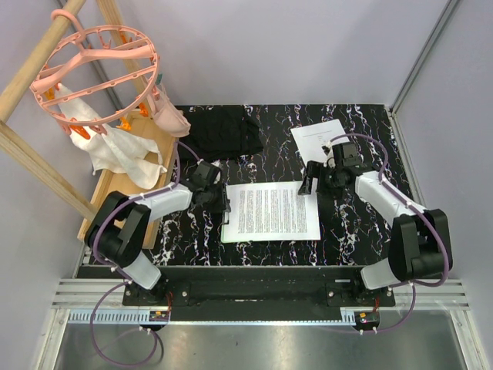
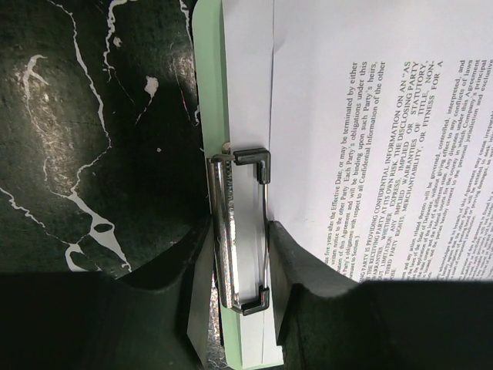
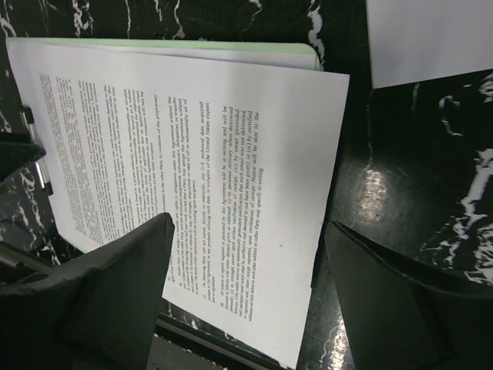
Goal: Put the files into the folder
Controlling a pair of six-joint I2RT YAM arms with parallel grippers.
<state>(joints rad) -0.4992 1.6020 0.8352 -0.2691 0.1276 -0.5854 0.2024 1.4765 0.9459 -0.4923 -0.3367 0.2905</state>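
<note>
Black marbled bench (image 1: 354,223). Left hand (image 2: 237,254) narrow, fingers flanking clip (image 2: 221,223) of folder (image 2: 209,92); cannot tell if pinching. Printed file (image 1: 271,210) lies on folder, between both hands. Right hand (image 3: 248,225) wide, over that file's edge. Second file (image 1: 320,137) just beyond right hand.

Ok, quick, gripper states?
Left gripper: closed on the clip of the folder.
Right gripper: open, holding nothing, over the printed sheet.
</note>
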